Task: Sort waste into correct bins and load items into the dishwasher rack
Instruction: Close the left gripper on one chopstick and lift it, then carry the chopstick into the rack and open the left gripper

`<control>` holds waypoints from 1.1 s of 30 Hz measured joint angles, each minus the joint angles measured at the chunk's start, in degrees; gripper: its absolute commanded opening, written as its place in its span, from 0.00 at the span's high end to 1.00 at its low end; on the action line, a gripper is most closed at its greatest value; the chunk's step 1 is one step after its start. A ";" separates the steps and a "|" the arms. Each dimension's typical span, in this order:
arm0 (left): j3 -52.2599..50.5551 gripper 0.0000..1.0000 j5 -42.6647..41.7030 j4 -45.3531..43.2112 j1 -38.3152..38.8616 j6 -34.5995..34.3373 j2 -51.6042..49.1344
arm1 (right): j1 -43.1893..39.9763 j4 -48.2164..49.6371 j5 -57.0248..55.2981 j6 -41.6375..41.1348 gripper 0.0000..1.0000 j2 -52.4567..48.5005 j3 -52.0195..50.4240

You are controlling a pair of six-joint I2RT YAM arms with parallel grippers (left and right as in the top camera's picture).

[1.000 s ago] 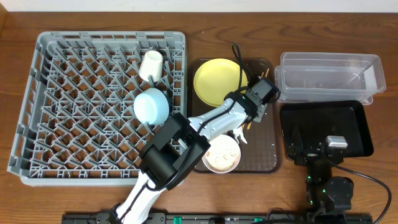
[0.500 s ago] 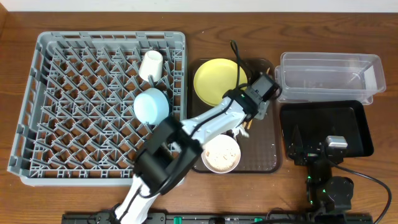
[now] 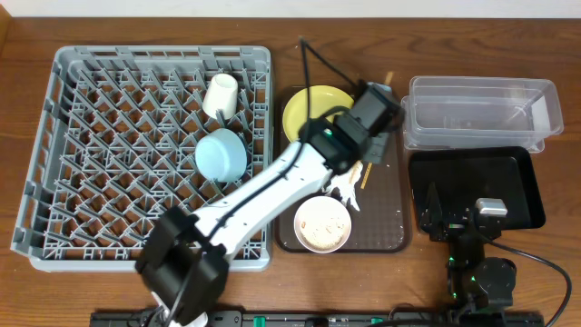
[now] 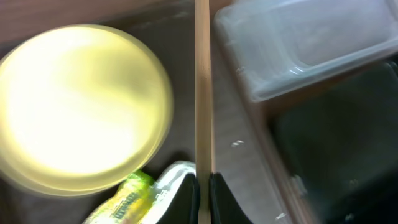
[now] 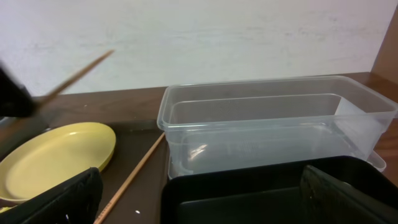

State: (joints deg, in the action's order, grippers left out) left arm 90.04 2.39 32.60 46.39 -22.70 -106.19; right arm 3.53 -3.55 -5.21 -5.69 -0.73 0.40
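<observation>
No writing can be read. The wrapper [image 4: 124, 200] has dark print on its green-and-yellow face, but the left wrist view blurs it.

The left gripper [image 4: 203, 182] has its jaws closed on one chopstick [image 4: 203, 87]. The stick runs straight up from the jaws, between the plate [image 4: 81, 106] and the tub [image 4: 298, 43]. This view shows the grip, and it also shows the wrapper with a bit of white tissue [image 4: 171, 177] touching it, below the plate.

From overhead the left arm hides the wrapper. That view alone takes in the rack [image 3: 163, 56] on the desk [image 3: 91, 291], with the cup [image 3: 221, 94] and the blue bowl [image 3: 221, 154] inside it. It also shows the white bowl [image 3: 322, 224], holding crumbs, on the near end of the brown tray [image 3: 381, 218].

The other chopstick [image 3: 368, 173] lies on the brown tray just right of the plate. In the right wrist view it slants toward the tub's near left corner.

The right gripper [image 5: 202, 200] has its jaws spread wide and holds nothing. It hangs over the black tray [image 5: 249, 190], which lies just in front of the tub.
</observation>
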 measured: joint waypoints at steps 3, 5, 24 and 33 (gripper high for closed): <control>0.00 0.94 1.44 6.84 -3.39 -0.09 2.25 | 0.00 0.00 -0.02 0.00 0.01 0.00 0.00; 0.02 0.94 2.38 11.41 -6.88 -0.24 3.67 | 0.00 0.00 -0.02 0.00 0.01 0.00 0.00; -5.35 0.94 4.02 23.06 -23.69 -1.31 4.72 | 0.00 0.00 -0.02 0.00 0.01 0.00 0.00; -7.19 0.90 4.02 20.11 -23.69 -0.39 4.72 | 0.00 -0.02 0.00 0.00 0.01 0.00 0.00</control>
State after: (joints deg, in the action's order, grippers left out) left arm 82.85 6.42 52.71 22.70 -23.09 -101.47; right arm 3.53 -3.57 -5.21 -5.69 -0.73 0.40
